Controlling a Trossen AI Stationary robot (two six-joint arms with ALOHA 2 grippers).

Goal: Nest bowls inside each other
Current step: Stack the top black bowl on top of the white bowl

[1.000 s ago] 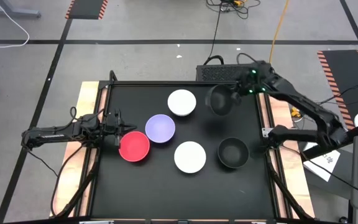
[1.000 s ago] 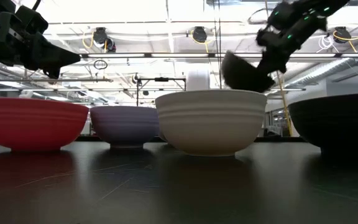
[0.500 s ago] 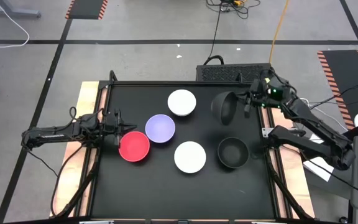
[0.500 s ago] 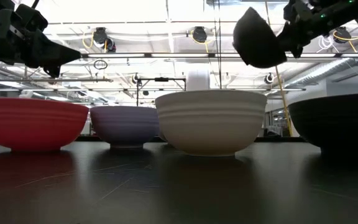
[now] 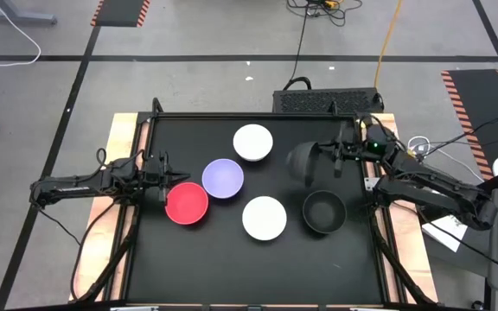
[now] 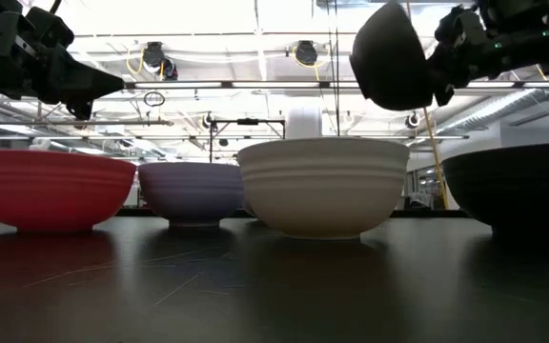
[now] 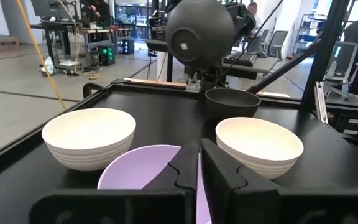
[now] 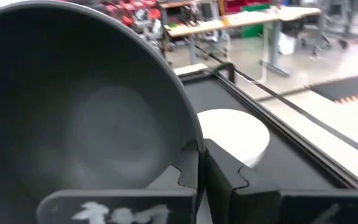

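My right gripper (image 5: 328,156) is shut on a black bowl (image 5: 304,161) and holds it in the air over the table's right half, beyond a second black bowl (image 5: 324,212) that stands on its base. A red bowl (image 5: 187,203), a lavender bowl (image 5: 223,178), a far white bowl (image 5: 253,142) and a near white bowl (image 5: 264,218) also stand on their bases. My left gripper (image 5: 169,177) hovers shut at the table's left edge, just beyond the red bowl, touching nothing. My right gripper has the black bowl by its rim (image 8: 190,140), one finger (image 8: 185,171) inside the bowl and the other outside. The fingers come in level from the table's right. The bowl is lifted clear and lies on its side, its base (image 7: 199,31) toward the table's left.
The black table top (image 5: 188,259) has a raised frame and wooden side strips. A black box (image 5: 325,100) with cables sits just behind the far edge. There is bare table along the near edge.
My right gripper has moved toward the table's near edge with the black bowl and has tipped up from slanting down to level. The bowl has turned from hanging tilted below the fingers to lying on its side in the air.
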